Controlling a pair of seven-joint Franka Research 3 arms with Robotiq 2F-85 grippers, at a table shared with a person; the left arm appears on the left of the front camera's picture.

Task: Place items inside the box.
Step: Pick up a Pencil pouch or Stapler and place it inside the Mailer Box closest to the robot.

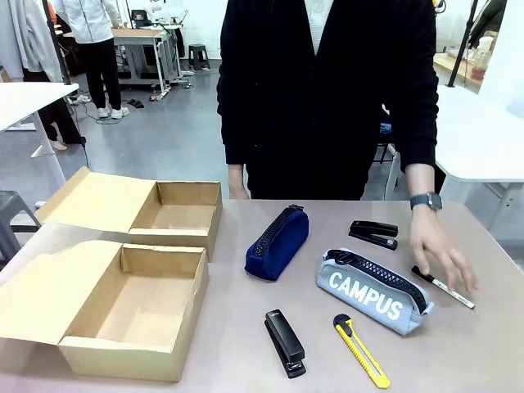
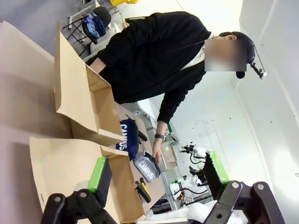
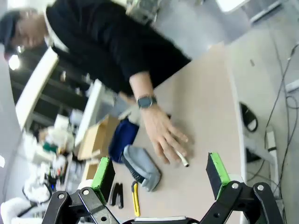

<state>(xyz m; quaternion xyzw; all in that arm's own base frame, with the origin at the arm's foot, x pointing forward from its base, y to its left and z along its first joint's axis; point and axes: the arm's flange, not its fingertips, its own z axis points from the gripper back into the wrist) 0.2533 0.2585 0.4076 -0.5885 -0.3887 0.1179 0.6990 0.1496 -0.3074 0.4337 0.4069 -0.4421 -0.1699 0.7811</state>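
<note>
Your left gripper point(image 2: 157, 171) and right gripper point(image 3: 161, 171) both stand wide, nothing held. All items lie on the table point(image 1: 491, 352), right of the two open boxes. Navy pouch point(image 1: 277, 242) sits just right of the far box point(image 1: 176, 214), with the grey CAMPUS pouch point(image 1: 375, 291) to its right. Black stapler point(image 1: 284, 341) and utility knife point(image 1: 361, 350) lie at the near edge, right of the near box point(image 1: 131, 311). A second stapler point(image 1: 373, 233) lies farther back. The person's hand point(image 1: 438, 254) lies over a pen point(image 1: 446, 288) at far right.

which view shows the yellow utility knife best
The front view: the utility knife lies whole and unobstructed, beside a black stapler. The right wrist view shows the utility knife small and blurred; the left wrist view gives just a thin yellow sliver.
</note>
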